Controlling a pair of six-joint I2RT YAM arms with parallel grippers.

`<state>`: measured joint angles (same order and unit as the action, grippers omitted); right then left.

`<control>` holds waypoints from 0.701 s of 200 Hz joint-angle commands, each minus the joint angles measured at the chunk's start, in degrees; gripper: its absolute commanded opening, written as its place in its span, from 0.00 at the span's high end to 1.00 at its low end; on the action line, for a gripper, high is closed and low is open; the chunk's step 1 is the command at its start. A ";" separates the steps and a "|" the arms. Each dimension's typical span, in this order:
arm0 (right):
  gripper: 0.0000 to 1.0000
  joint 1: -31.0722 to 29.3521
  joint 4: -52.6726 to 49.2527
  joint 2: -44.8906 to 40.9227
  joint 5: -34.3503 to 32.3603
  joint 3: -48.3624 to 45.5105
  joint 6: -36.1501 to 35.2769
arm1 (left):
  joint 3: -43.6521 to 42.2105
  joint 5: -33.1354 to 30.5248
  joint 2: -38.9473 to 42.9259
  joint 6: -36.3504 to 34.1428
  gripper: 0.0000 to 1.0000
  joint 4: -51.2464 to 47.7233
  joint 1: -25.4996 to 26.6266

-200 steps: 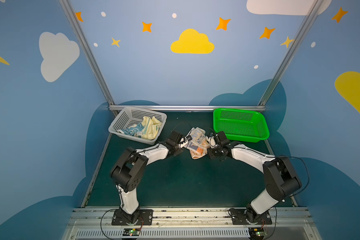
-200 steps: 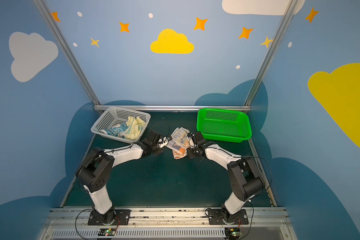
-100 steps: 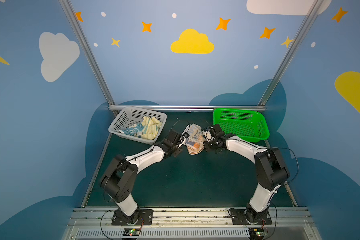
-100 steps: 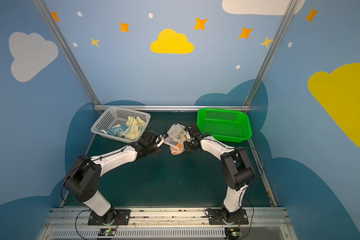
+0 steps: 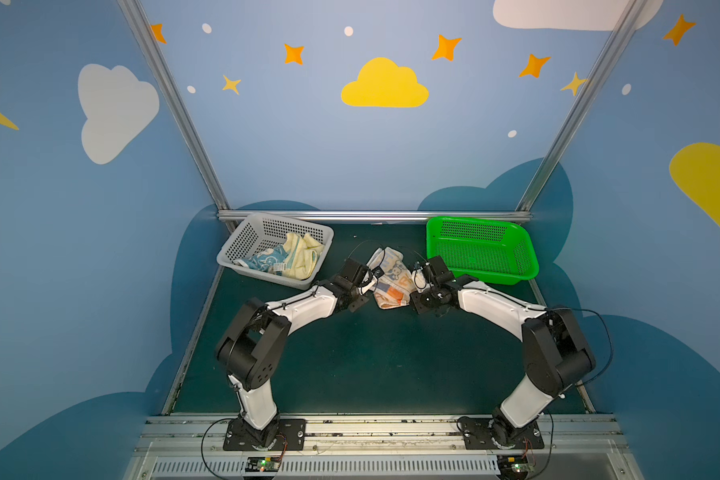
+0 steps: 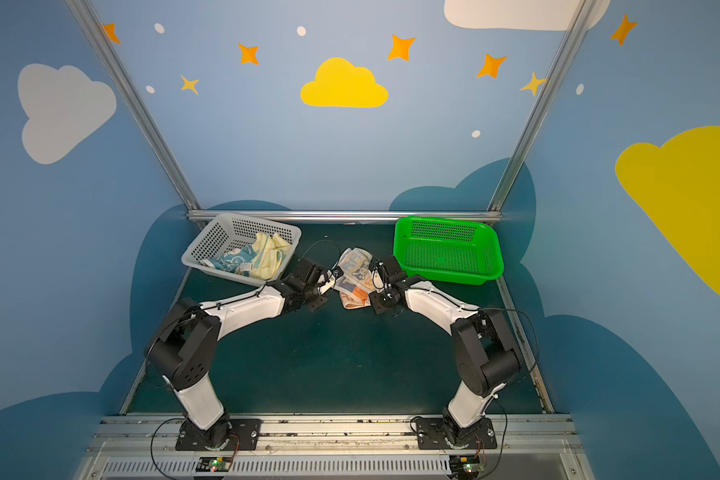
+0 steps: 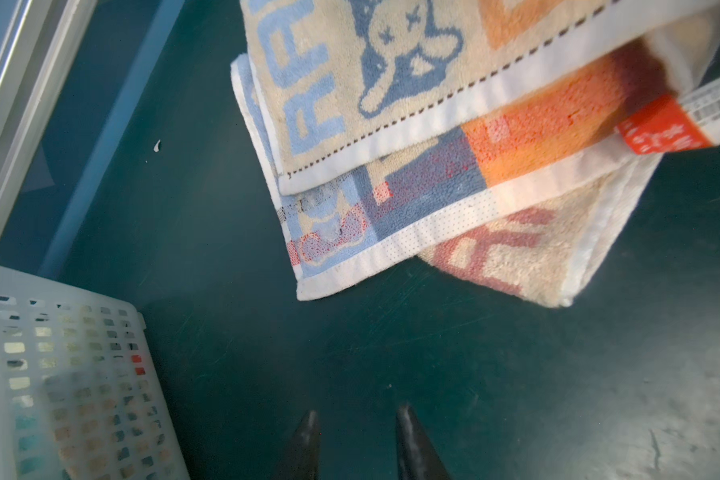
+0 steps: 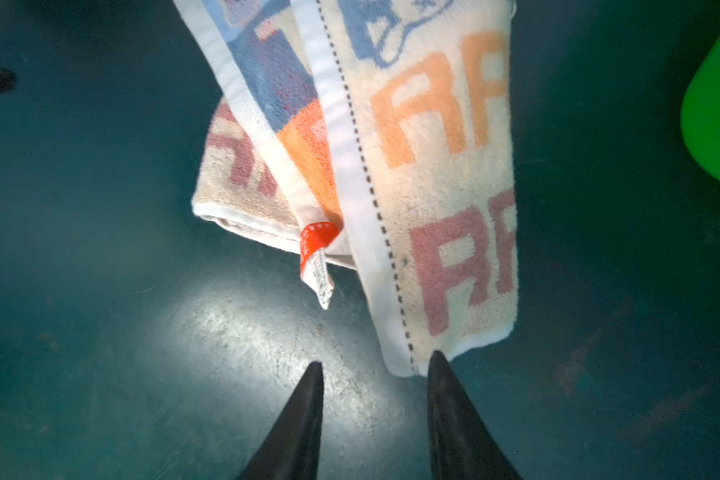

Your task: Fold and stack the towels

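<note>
A: How are the claws held?
B: The left claw [image 7: 356, 432] and right claw [image 8: 375, 386] are parted a little; nothing is gripped.
A: Where is the striped RABBIT towel [image 5: 391, 278] laid?
B: Folded on the table [image 5: 371, 365] between the claws, a right fingertip [image 8: 445, 382] at its corner. The yellow towel [image 5: 304, 254] and blue towel [image 5: 262, 262] are kept in the grey basket [image 5: 235, 245].

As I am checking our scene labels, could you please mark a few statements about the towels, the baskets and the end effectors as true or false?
1. The RABBIT towel lies on the table between the left end effector and the right end effector. True.
2. The green basket holds a towel. False: the blue rabbit-print towel and the pale yellow towel lie in the grey basket.
3. The left end effector grips the RABBIT towel. False: its jaws stand open on nothing, clear of the cloth.
4. A red tag hangs at the RABBIT towel's edge. True.
</note>
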<state>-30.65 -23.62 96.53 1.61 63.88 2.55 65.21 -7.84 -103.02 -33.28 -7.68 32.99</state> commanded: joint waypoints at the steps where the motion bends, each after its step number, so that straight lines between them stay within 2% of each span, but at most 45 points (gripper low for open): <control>1: 0.63 -0.11 -0.96 0.43 -0.24 2.27 -0.50 | 2.46 -1.14 -2.47 -3.46 0.68 0.11 -0.93; 69: 0.64 -0.37 0.34 2.55 -1.63 3.75 0.74 | 7.30 -1.44 -7.42 -4.94 0.68 -0.01 -1.35; 98: 0.63 -1.30 2.68 4.61 0.21 6.96 -2.48 | 6.14 0.36 -5.13 -1.10 0.68 0.48 -1.94; 140: 0.63 -1.45 1.29 12.56 0.04 14.90 -4.69 | 0.55 4.28 1.45 5.09 0.66 3.85 -2.65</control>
<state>-31.79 -22.33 105.32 1.32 75.22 -0.01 68.45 -6.61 -106.67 -32.80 -6.39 30.85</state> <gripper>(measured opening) 0.370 0.330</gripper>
